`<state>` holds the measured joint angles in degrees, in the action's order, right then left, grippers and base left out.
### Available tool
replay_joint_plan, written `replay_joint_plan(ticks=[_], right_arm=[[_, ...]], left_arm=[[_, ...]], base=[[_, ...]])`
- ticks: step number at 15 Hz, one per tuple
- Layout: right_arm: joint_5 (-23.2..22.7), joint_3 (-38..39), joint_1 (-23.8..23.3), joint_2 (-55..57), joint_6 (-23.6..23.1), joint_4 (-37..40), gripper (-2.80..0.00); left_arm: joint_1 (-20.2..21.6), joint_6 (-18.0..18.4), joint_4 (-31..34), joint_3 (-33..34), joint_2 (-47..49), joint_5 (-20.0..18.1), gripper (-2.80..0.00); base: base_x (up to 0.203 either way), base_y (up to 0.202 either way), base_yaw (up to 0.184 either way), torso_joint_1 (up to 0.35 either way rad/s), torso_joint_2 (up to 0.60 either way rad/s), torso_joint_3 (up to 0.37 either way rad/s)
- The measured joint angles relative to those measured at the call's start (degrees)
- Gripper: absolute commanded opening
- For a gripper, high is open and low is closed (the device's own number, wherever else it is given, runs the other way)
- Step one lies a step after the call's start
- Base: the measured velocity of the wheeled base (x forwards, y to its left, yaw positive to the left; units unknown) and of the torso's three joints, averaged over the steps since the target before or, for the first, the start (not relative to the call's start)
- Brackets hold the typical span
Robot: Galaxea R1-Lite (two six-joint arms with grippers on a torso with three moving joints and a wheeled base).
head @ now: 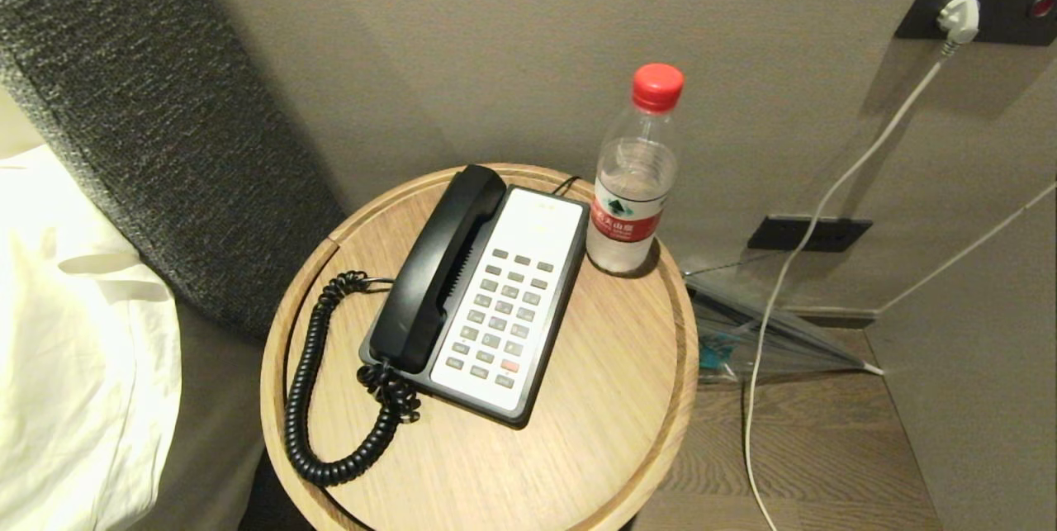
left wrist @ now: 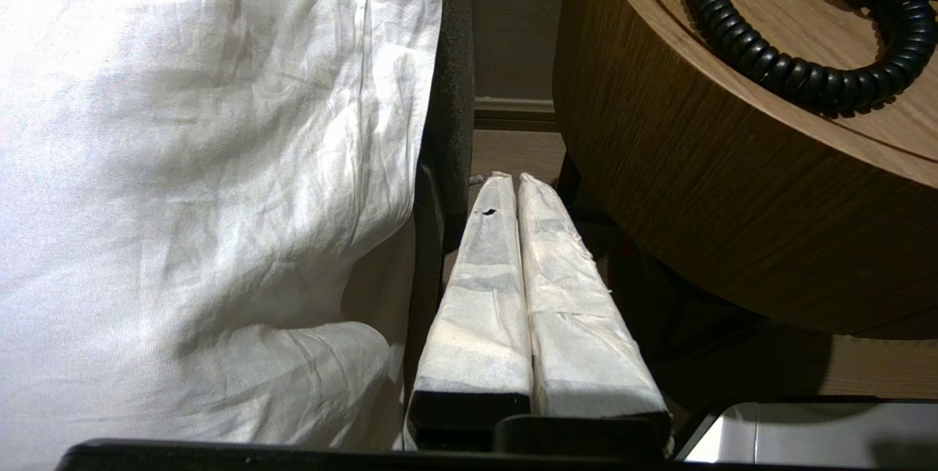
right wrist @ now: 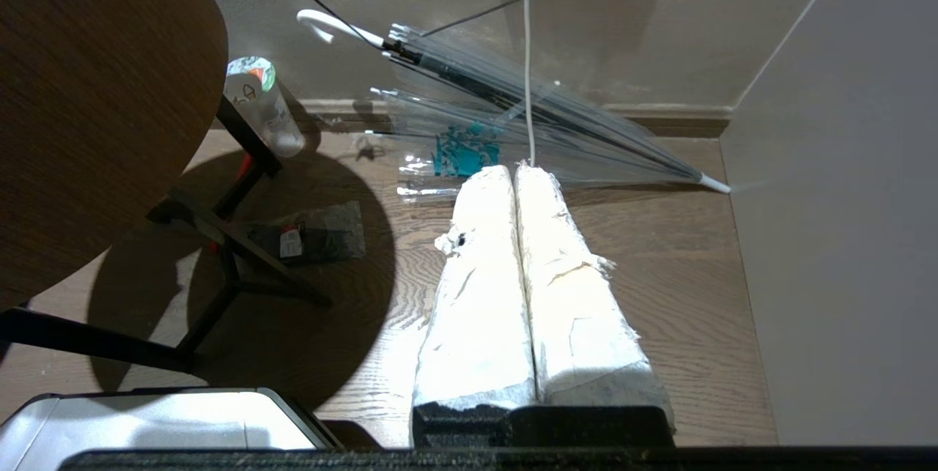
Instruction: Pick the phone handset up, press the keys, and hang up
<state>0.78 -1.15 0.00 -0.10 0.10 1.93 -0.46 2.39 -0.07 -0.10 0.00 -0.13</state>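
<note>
The black phone handset [head: 439, 267] rests in its cradle on the left side of the black-and-white phone base [head: 504, 308], whose grey keys [head: 500, 316] face up. Its coiled black cord [head: 310, 382] loops over the round wooden table [head: 611, 399] and shows in the left wrist view as the cord [left wrist: 791, 68]. Neither arm appears in the head view. My left gripper [left wrist: 515, 179] hangs shut and empty below the table's edge, beside the bed. My right gripper [right wrist: 515, 169] is shut and empty over the wooden floor, right of the table.
A water bottle [head: 634, 176] with a red cap stands at the table's back, right of the phone. White bedding [head: 74, 333] and a grey headboard [head: 157, 118] lie left. A clear umbrella [right wrist: 527, 112], a white cable [head: 826, 209] and a second bottle [right wrist: 262, 105] are on the floor right.
</note>
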Motion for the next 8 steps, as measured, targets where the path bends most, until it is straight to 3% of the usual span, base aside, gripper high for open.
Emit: replay_joint_plan(ticks=[3, 8], right_arm=[[0.01, 0.0, 0.0, 0.02, -0.02, 0.0, -2.8], [-0.01, 0.0, 0.0, 0.02, 0.0, -0.02, -2.8]], left_arm=[[-0.01, -0.38, 0.18, -0.06, 0.0, 0.04, -2.8], [0.04, -1.24, 0.08, 0.0, 0.0, 0.04, -2.8]], base=[[0.0, 0.0, 0.0, 0.0, 0.0, 0.0], [0.0, 0.0, 0.0, 0.002, 0.0, 0.157]])
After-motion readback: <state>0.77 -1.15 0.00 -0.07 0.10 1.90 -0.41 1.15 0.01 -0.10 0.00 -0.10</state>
